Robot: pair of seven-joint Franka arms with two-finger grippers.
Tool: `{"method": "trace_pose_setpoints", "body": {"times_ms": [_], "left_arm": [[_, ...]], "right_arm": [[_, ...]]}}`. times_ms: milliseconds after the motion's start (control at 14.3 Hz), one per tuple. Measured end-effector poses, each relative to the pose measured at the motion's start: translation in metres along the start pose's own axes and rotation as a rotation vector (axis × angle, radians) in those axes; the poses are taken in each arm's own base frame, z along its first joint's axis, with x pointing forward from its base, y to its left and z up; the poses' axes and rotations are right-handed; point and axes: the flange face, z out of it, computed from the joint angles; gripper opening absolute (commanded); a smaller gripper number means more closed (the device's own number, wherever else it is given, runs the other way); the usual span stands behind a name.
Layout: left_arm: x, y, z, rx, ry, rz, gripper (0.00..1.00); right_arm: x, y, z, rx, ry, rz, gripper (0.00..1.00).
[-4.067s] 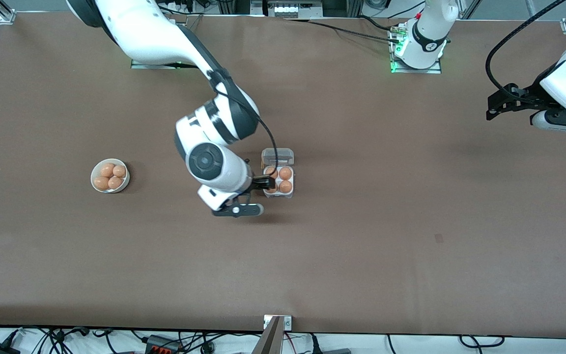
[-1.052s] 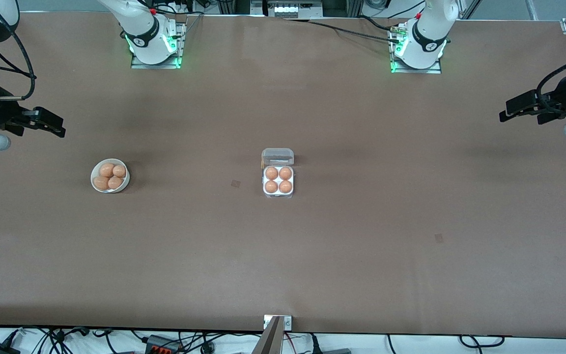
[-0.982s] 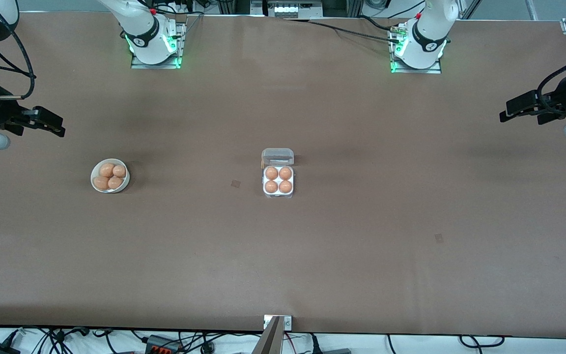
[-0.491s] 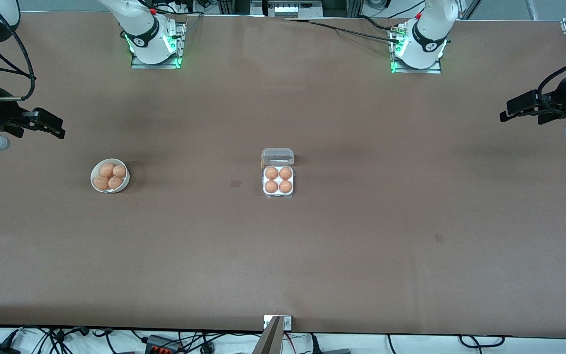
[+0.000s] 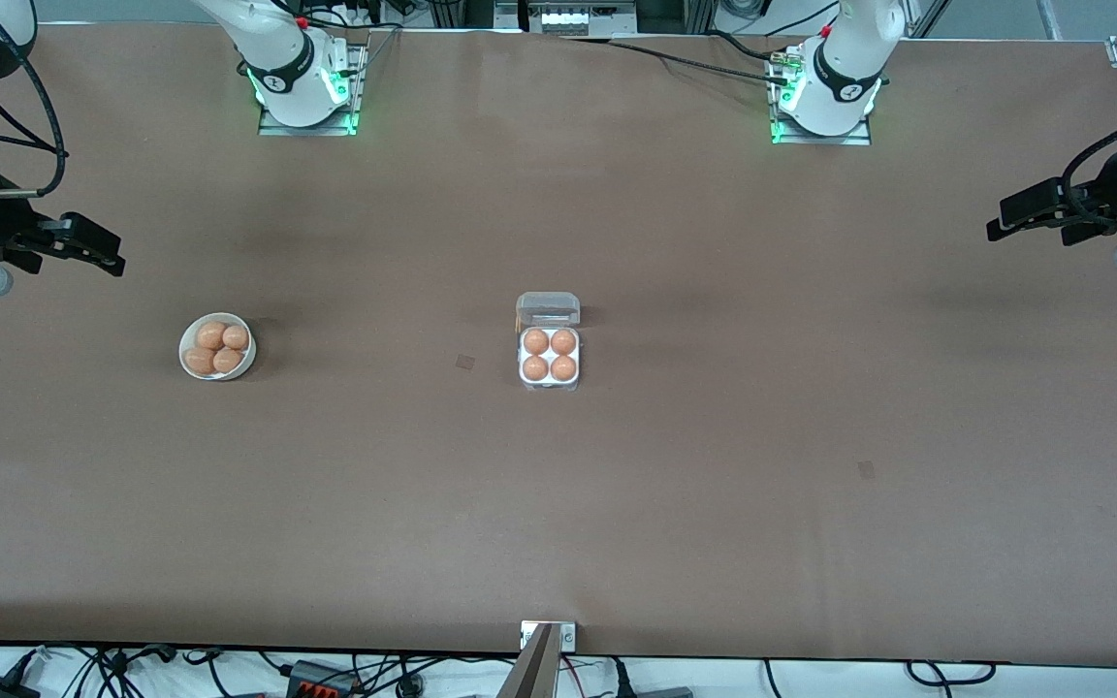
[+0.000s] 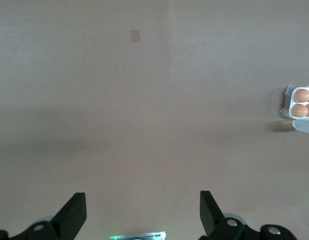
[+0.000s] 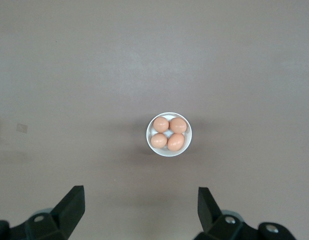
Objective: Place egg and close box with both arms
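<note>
At the middle of the brown table [image 5: 714, 504], the box [image 5: 549, 361] sits with all four cells filled by brown eggs and its clear lid [image 5: 548, 309] laid back open, on the side farther from the front camera. About four seconds ago the right arm was bent over this carton with its fingers at one of the cells; it has since drawn away, and the right gripper [image 5: 93, 244] now hangs, jaws spread wide and empty, over the table's edge at the right arm's end. The left gripper [image 5: 1019, 215] waits likewise, wide open and holding nothing, over the left arm's end, hardly moved in the last second. A round white bowl [image 5: 217, 346] with four more eggs stands toward the right arm's end, well apart from the carton, and shows squarely in the right wrist view. With every cell occupied, the placing appears finished; what seems to remain is swinging the lid over the eggs and pressing it shut, for which both arms must travel inward.
</note>
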Motion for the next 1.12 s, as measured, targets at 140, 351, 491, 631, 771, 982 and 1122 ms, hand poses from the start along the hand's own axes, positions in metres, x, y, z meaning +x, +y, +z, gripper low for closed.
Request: {"method": "trace_pose_setpoints", "body": {"times_ms": [140,351,491,631,771,982,1122], "left_arm": [[0.0,0.0,0.0,0.0,0.0,0.0,1.0],[0.0,-0.001,0.0,0.0,0.0,-0.001,1.0],[0.0,-0.003,0.0,-0.001,0.001,-0.005,1.0],[0.0,-0.005,-0.001,-0.001,0.001,-0.009,1.0],[0.0,-0.005,-0.001,-0.001,0.001,-0.009,1.0],[0.0,-0.005,-0.001,-0.001,0.001,-0.009,1.0],[0.0,-0.006,-0.001,-0.001,0.001,-0.01,1.0]], "right_arm": [[0.0,0.002,0.0,0.0,0.0,0.004,1.0],[0.0,0.008,0.0,0.002,0.0,0.013,1.0],[0.0,0.003,0.0,0.004,0.0,0.003,1.0],[0.0,-0.001,0.0,0.004,0.0,-0.003,1.0],[0.0,-0.002,0.0,0.004,0.0,-0.005,1.0],[0.0,-0.004,0.0,0.004,0.0,-0.009,1.0],[0.0,-0.006,0.0,0.004,0.0,-0.011,1.0]]}}
